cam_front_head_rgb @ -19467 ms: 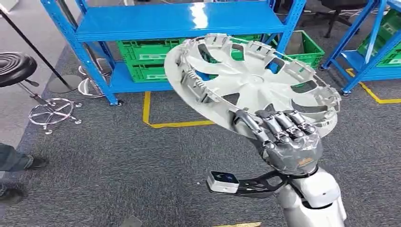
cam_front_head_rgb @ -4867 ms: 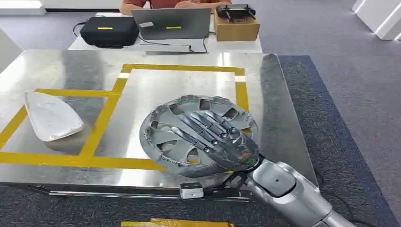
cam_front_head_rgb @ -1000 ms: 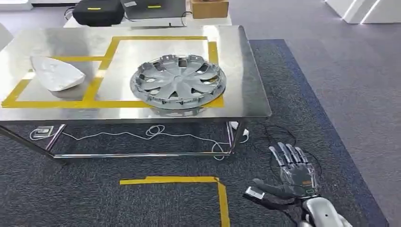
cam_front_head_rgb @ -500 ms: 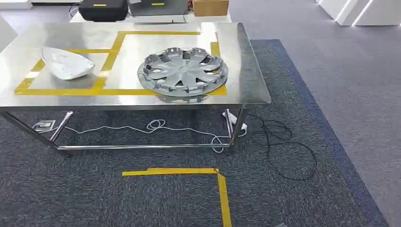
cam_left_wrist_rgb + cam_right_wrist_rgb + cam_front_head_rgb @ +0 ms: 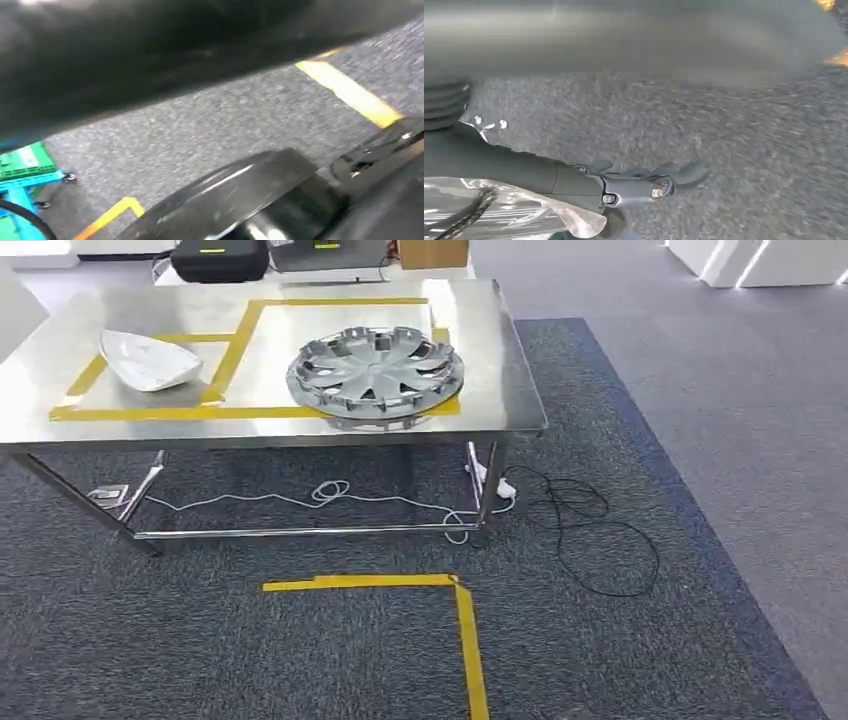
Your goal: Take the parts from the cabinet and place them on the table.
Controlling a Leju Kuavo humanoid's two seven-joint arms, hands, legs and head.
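Step in hand: a judgement: one delivery looks finished, with the robot standing off from the tabletop (image 5: 500, 390), which lies well ahead toward 12 o'clock.
Wheel cover (image 5: 375, 373): flat on the tabletop, over the yellow tape (image 5: 232, 350) frame's corner, at 12 o'clock of the head view.
White shell part (image 5: 150, 358): on the tabletop at 11 o'clock, well apart from the wheel cover.
Right robot hand (image 5: 644, 187): over grey carpet (image 5: 300, 660), fingers stretched out, gripping nothing.
Left robot hand: whether apart or together, I cannot tell.
Next move: likely turn toward the cabinet for another part; a green crate (image 5: 22, 162) shows in the left wrist view.
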